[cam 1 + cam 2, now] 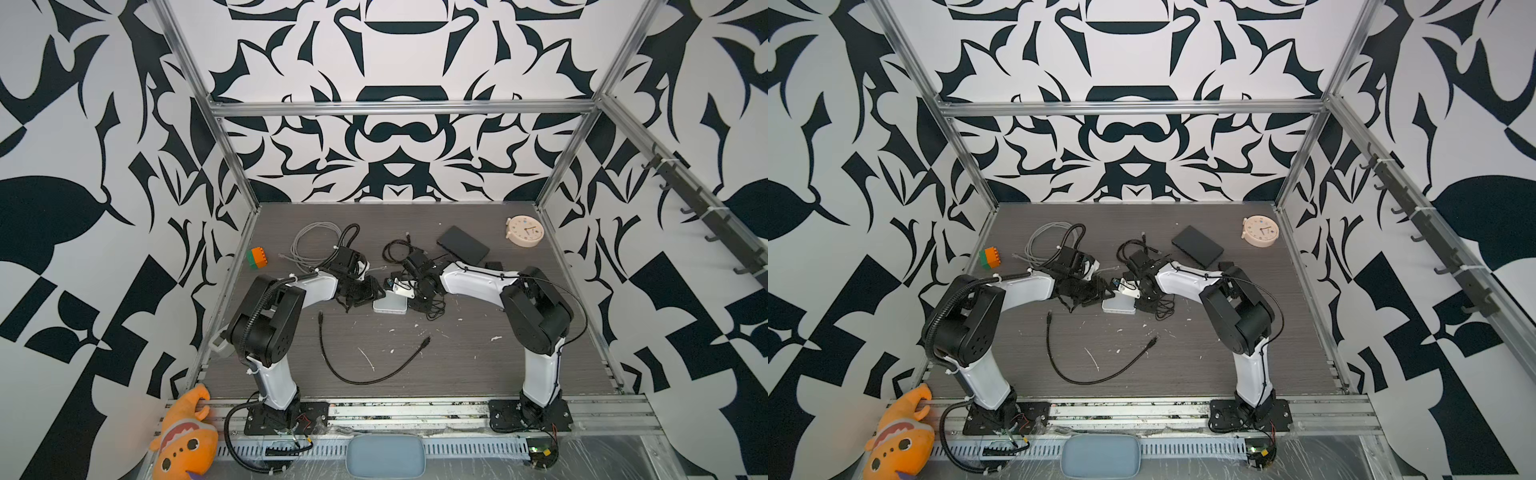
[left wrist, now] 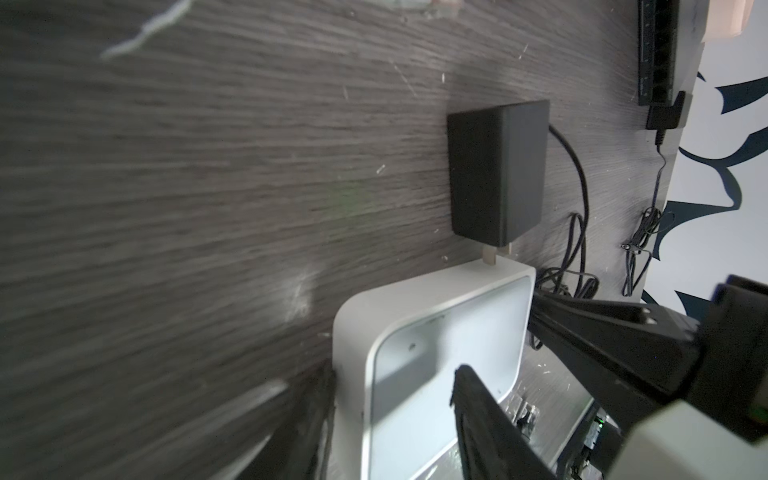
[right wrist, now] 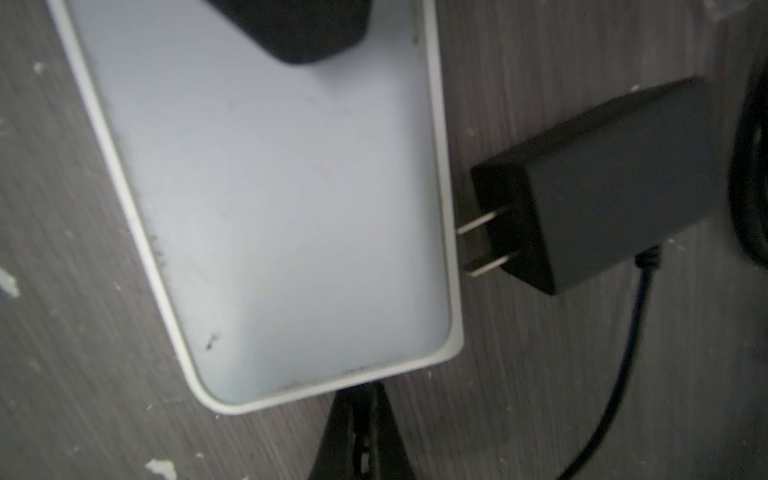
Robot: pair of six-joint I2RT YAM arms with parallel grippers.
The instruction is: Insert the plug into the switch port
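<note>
The switch [image 1: 390, 306] is a flat white box in the middle of the table, seen close in both wrist views [image 2: 419, 316] [image 3: 266, 199]. My left gripper [image 2: 395, 374] straddles one short side: one finger [image 2: 291, 424] presses the outer wall, the other finger [image 2: 486, 415] lies on the recessed top face. My right gripper [image 3: 359, 395] is shut, its tip touching the switch's other short edge. No plug shows between its fingers; that spot is hidden under the edge. In the top views the two grippers [image 1: 376, 293] [image 1: 409, 301] meet over the switch [image 1: 1118, 305].
A black power adapter [image 3: 594, 183] lies beside the switch, its two prongs against the side wall, its cord [image 3: 615, 374] trailing off. A black box [image 1: 462, 245], a clock [image 1: 524, 231], a loose black cable [image 1: 365, 374], grey cable coils [image 1: 309, 245] and an orange-green brick [image 1: 257, 257] lie around.
</note>
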